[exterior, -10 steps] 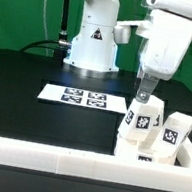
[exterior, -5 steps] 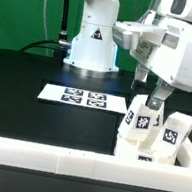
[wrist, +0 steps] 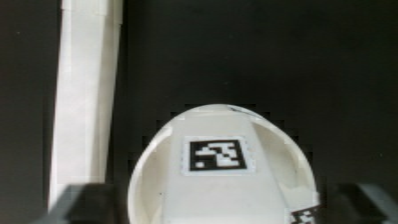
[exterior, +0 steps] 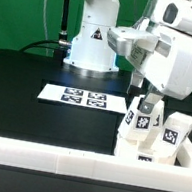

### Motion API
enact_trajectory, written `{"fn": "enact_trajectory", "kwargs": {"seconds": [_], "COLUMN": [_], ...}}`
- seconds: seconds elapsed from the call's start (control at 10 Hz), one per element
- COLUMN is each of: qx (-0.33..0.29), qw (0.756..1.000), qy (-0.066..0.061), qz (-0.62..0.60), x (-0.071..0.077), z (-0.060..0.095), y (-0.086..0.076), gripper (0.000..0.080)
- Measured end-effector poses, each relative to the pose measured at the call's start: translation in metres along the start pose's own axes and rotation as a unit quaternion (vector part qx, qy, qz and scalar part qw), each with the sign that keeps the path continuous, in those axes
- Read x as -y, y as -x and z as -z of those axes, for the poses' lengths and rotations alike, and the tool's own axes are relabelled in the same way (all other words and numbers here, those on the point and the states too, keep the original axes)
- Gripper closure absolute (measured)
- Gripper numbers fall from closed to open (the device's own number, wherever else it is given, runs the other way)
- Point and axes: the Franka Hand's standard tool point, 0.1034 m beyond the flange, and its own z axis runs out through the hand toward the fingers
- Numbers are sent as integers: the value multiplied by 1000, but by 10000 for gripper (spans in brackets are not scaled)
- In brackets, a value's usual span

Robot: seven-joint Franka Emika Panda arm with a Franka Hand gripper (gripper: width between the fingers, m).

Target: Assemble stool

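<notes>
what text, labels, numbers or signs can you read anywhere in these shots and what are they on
No words, brands or numbers can be read in either view.
Robot base: a triangular warning sign, its symbol too small to read.
Marker board: black-and-white square tags, patterns only.
Legs: square marker tags, no text.
Seat: one square marker tag, pattern only.

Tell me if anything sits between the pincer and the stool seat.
A leg does. The pincer hangs right over the seat, and in the wrist view a leg standing on it fills much of the space between the fingertips.
</notes>
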Motion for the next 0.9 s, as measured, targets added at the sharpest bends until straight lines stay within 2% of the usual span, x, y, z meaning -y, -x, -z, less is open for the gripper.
{"fn": "enact_trajectory", "kwargs": {"seconds": [0.1, 0.2, 0.3, 0.5, 0.7, 0.9], "qx": [0, 0, 0, 0, 0, -1], "qw": [1000, 1000, 1000, 999, 993, 974], "qy": [0, 0, 0, 0, -1, -2], "qz": [-1, -3, -12, -33, -116, -226], "x": [0, 0, 0, 0, 0, 2], "z": [0, 0, 0, -1, -1, -1], "y": [1, 2, 2, 3, 3, 2], "gripper": [398, 398, 468, 468, 468, 468]}}
